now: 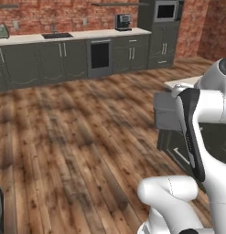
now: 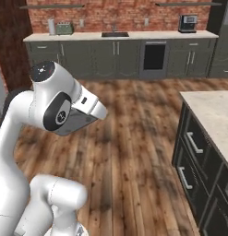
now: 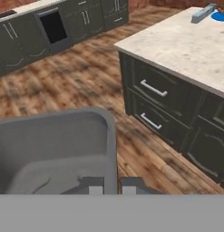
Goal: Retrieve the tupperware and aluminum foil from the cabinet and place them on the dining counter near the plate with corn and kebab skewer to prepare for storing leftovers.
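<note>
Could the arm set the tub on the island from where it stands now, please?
Probably not yet: the gripper holds the tub over the floor, and the island lies off ahead, its near top bare.

Open wood floor [image 2: 129,138] ahead — dining counter [image 3: 186,50] corner close on the right, top largely bare.

Glossy white rounded arm [image 2: 23,133] with dark joint caps.
</note>
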